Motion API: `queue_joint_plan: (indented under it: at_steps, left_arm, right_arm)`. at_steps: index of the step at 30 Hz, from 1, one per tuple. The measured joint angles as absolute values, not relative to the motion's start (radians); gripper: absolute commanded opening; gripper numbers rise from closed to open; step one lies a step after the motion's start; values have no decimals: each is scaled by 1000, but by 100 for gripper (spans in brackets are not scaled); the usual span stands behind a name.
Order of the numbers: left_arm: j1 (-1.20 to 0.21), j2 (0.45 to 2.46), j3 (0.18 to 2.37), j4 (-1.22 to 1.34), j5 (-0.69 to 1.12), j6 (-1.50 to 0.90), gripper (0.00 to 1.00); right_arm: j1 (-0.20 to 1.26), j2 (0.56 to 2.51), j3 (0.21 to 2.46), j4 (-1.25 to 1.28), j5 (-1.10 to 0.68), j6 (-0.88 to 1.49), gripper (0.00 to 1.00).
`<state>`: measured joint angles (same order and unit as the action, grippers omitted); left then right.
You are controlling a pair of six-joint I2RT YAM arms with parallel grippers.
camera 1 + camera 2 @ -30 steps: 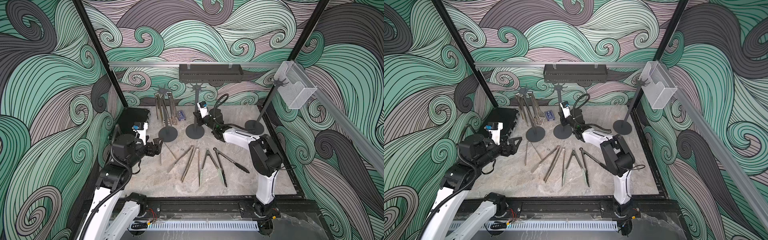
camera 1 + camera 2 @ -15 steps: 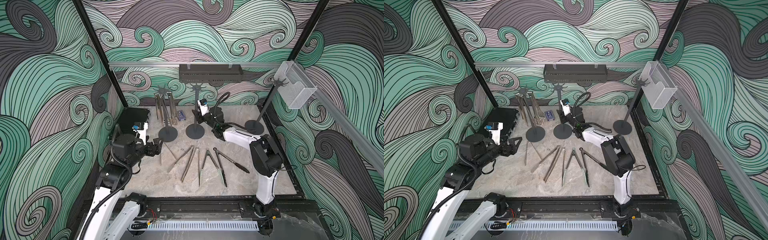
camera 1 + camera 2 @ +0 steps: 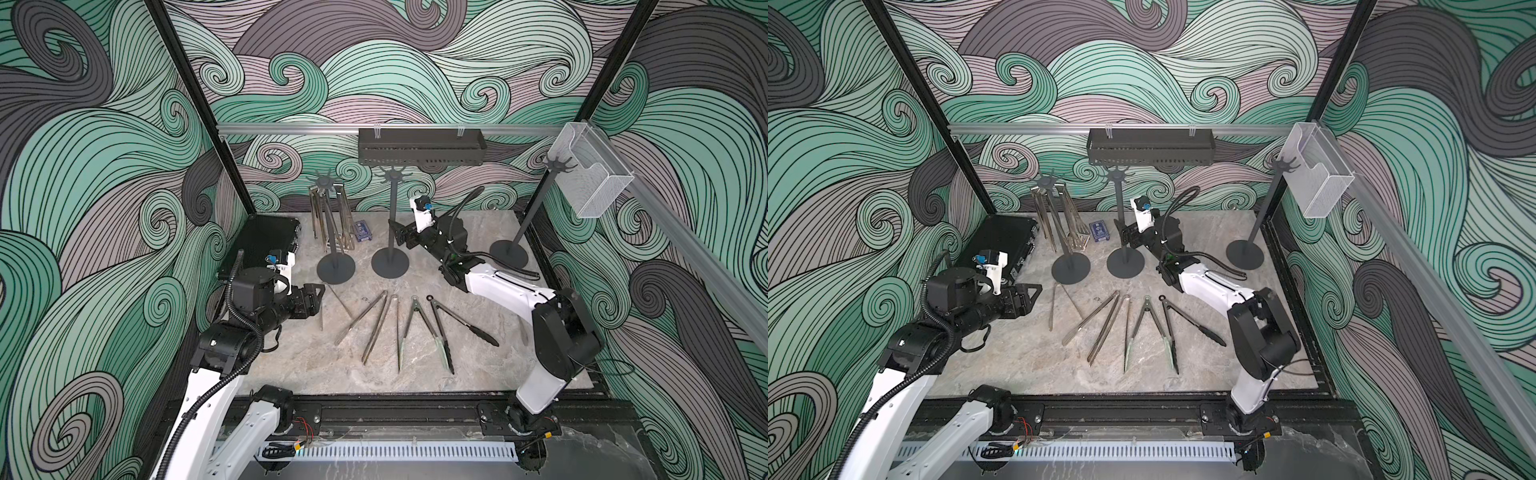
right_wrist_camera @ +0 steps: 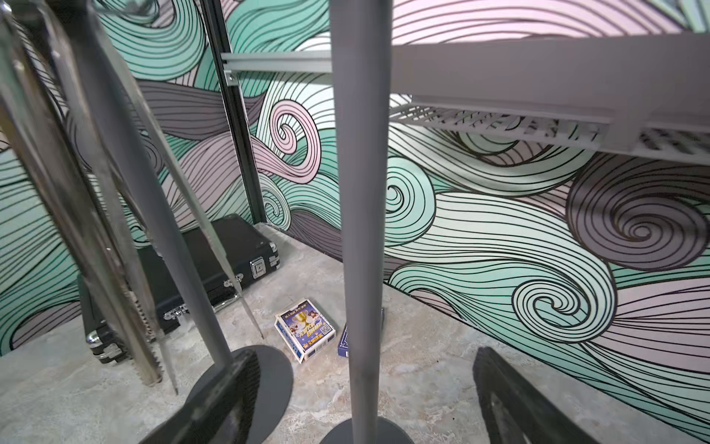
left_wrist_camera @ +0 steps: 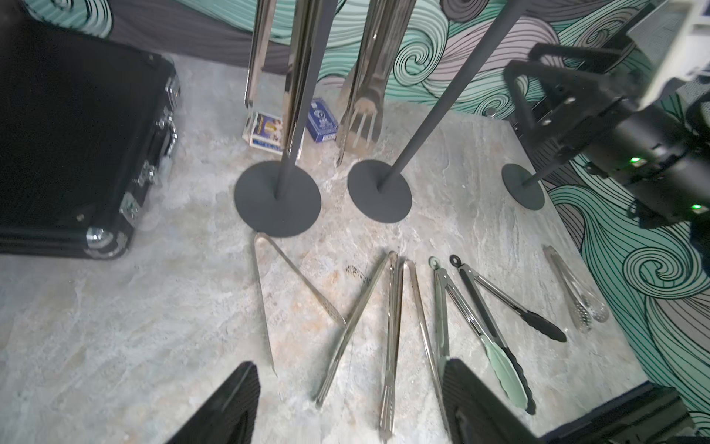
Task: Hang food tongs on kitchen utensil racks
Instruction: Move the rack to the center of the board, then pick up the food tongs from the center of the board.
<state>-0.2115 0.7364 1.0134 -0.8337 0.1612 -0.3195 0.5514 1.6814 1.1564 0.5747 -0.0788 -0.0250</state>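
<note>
left gripper: black two-finger left gripper [image 3: 314, 296] at mid height over the grey marble-look tabletop [image 3: 307, 365], just beside the splayed steel V tongs [image 5: 326, 305]; ribbed fingers [image 5: 226, 407] wide apart, nothing held.
right gripper: black two-finger right gripper [image 3: 398, 237] at mid height on the middle rack [image 3: 390, 216]; jaws apart, the pole runs up between them in the right wrist view and appears to touch neither.
racks: three tall thin dark grey pole racks with round disc bases and star-shaped hook crowns, all upright along the back of the tabletop. Left rack [image 3: 325, 181] and middle rack bases close together; right rack [image 3: 539, 200] well apart, back right corner.
hung tongs: long plain steel hanging tongs [image 3: 318, 216] dangle from the left rack crown, tips down near its base. One has a slotted fork-like tip [image 5: 361, 111]. Count unclear.
tongs on table: fanned row lying flat in front of the rack bases. Splayed V nearest the left rack base, then slim open steel tongs [image 3: 360, 319], pale-green-tipped tongs [image 5: 501, 369], black-tipped ring-end tongs [image 3: 482, 334]. Small perforated-tip steel tongs [image 5: 576, 292] lie off by the right arm.
clutter: black hard case with metal latches [image 3: 266, 239] in the back left corner; card boxes [image 4: 305, 330] behind the rack bases; dark perforated shelf [image 3: 419, 147] on the back rail; clear mesh basket [image 3: 594, 178] on the right rail.
</note>
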Motion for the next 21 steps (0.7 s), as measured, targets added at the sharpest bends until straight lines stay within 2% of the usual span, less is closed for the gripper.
queue_joint_plan:
  at_steps: [7, 15, 19, 21]
  left_arm:
    - [-212, 743, 992, -890, 178, -389, 72]
    - [-212, 782, 977, -905, 196, -438, 71]
    - [-212, 819, 960, -907, 191, -470, 70]
    - [-212, 854, 947, -908, 190, -492, 66]
  right_arm:
    - [552, 1451, 995, 464, -8, 3, 87]
    - [549, 1259, 1002, -100, 184, 132, 85]
    - [549, 1204, 963, -343, 216, 199, 85]
    - [549, 1145, 902, -431, 217, 235, 85]
